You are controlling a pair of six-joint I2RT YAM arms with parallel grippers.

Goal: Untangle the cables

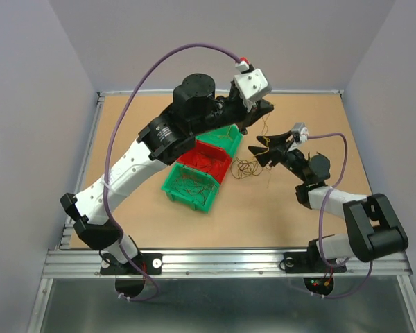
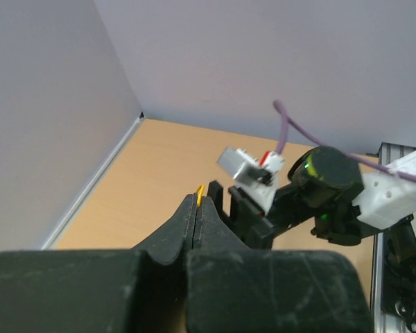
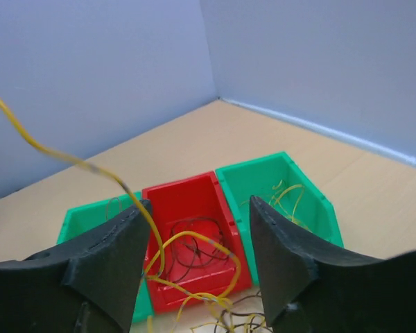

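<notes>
Pincer on the left (image 2: 197,208) is clamped shut on a yellow strand (image 2: 200,189), with only a short tip showing above the closed jaws. The right pincer (image 3: 197,205) stands with its jaws apart and holds nothing. A slanting yellow line (image 3: 69,158), probably the same strand, crosses in front of its left finger and drops toward the clump of cables (image 1: 246,166) on the counter (image 1: 312,125), just beside the bins.

Judging from this, the step in hand is drawing one strand free. The left grip should serve as the anchor. The right pincer should close on that single strand low down, near the clump, and never on the clump itself. A slow pull apart lets loops slip out. A quick pull would likely tighten the knot or drag the whole tangle along.

These cables are hair-thin, springy and curly, in yellow, orange and brown. They hold their coils and snag on each other easily.

More loose strands lie inside the bins, with dark ones in the red bin (image 3: 187,201) and yellowish ones in the far green bin (image 3: 284,173) and reddish-brown ones in the near green bin (image 3: 90,215). All three bins are glossy moulded plastic with sloped open fronts. The counter is matt, pale wood-coloured board. The pincer fingers are dull black and rounded.
</notes>
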